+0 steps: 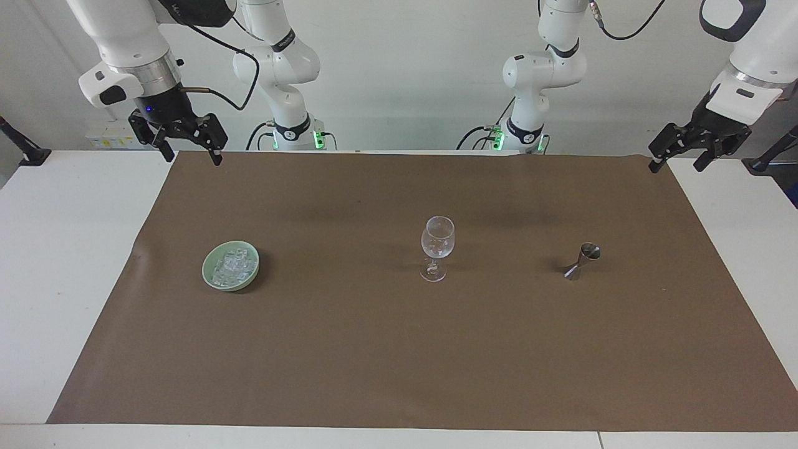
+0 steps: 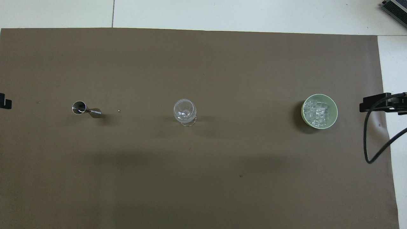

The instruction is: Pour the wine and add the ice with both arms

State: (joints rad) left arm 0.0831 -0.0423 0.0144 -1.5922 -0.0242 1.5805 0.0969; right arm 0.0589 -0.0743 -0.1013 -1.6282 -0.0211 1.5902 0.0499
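While both arms hang raised at the robots' edge of the worktop (image 1: 37, 262), three things stand in a row across the brown sheet (image 1: 399, 349) that covers it. The right tool (image 1: 190, 154) points down over the sheet's corner at the right arm's end, its fingers spread apart and holding nothing. The left tool (image 1: 676, 161) points down over the matching corner at the left arm's end, its fingers likewise apart and empty. In the overhead view only the tips of the tools show at the sheet's two ends.

One green bowl (image 1: 230, 266) sits toward the right arm's end, and the ice (image 1: 234, 265) lies heaped inside it as a pile of small clear cubes, too many and too jumbled to count. One wine glass (image 1: 437, 247) stands upright near the middle of the sheet. One metal measuring cup (image 1: 583, 260), shaped like two cones joined at their points, stands toward the left arm's end. Each of the three stands well apart from the others, and neither tool touches any of them.
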